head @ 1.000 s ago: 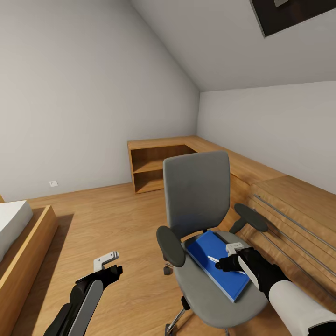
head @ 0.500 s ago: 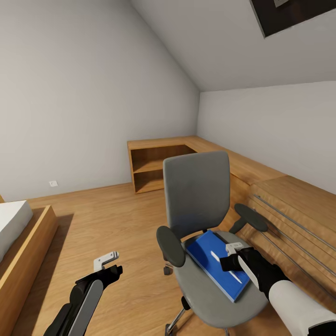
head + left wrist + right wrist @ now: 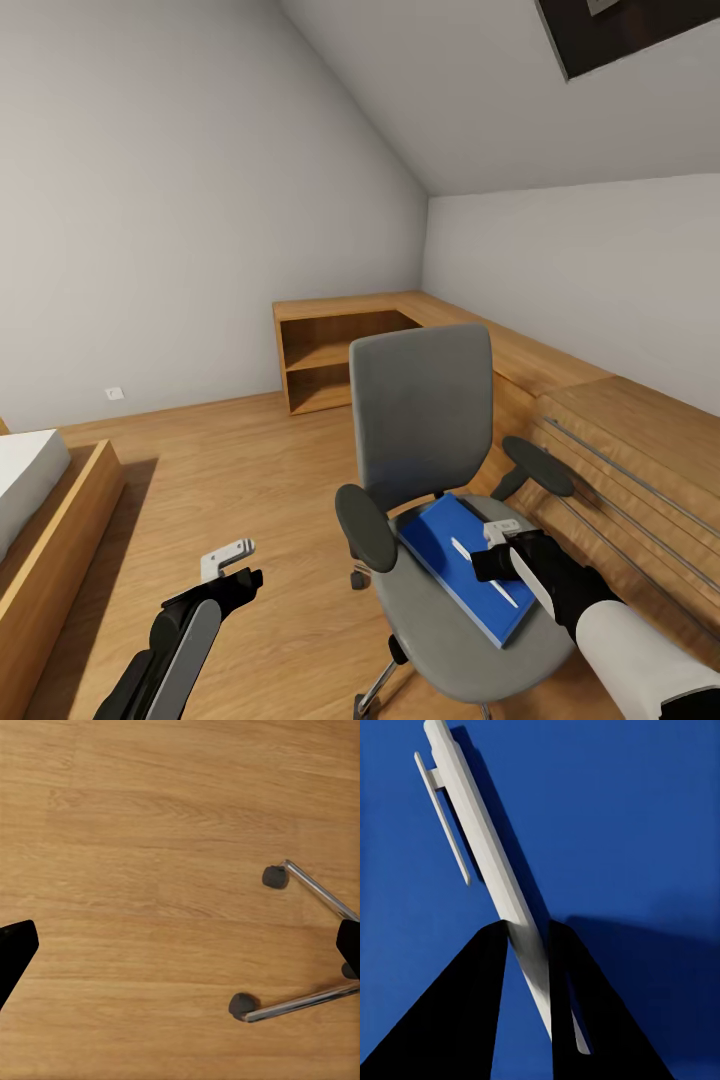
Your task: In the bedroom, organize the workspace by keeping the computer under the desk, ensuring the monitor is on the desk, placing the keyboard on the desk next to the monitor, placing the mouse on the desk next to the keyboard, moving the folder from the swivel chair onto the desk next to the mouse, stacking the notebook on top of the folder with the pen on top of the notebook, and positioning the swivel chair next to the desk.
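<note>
Right gripper (image 3: pixel 487 562): we have its two black fingers (image 3: pixel 457 1020) clamped on the white pen (image 3: pixel 480 859), over the swivel chair's seat.
Blue book (image 3: pixel 465 565): lies flat on the swivel chair (image 3: pixel 425 440); we cannot tell notebook from folder.
Left gripper (image 3: pixel 232 562): spread wide above the wood floor (image 3: pixel 150 870), beside the chair's chrome base (image 3: pixel 296 1001).

pen (image 3: pixel 484 870): plain white
blue book (image 3: pixel 465 565): solid deep blue
swivel chair (image 3: pixel 425 420): grey upholstery, black armrests, chrome base
floor (image 3: pixel 150 832): honey-toned wood grain
right gripper (image 3: pixel 525 945): black fingers
</note>
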Robot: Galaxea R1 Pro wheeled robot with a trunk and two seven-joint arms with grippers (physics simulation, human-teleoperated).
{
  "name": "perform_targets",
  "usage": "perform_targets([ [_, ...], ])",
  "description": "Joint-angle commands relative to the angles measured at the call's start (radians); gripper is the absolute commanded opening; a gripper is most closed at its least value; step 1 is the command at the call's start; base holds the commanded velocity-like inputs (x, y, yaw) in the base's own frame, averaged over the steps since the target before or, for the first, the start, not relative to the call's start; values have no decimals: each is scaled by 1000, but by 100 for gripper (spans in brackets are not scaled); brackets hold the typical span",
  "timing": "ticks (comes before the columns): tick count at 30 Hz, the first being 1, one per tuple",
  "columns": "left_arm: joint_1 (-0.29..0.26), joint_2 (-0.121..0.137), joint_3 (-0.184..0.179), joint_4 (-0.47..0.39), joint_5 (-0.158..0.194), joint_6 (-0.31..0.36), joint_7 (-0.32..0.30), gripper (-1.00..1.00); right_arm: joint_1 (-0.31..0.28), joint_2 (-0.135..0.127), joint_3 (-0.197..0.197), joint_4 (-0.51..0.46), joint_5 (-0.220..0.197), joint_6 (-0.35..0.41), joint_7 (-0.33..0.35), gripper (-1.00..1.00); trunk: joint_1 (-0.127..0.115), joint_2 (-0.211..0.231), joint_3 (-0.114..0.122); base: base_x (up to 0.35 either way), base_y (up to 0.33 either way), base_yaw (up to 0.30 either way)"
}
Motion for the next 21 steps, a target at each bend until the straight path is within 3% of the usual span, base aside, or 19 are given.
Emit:
perform_targets([
  [1,-1,0,-1,-1,11,1,10,100,0,-2,8,-1,-6,4,-4,-100,0,0,-1,0,0,0],
  [21,-1,2,0,0,11,0,9,100,0,-2,8,0,-6,4,-4,-100,-8,14,5,0,0,0],
])
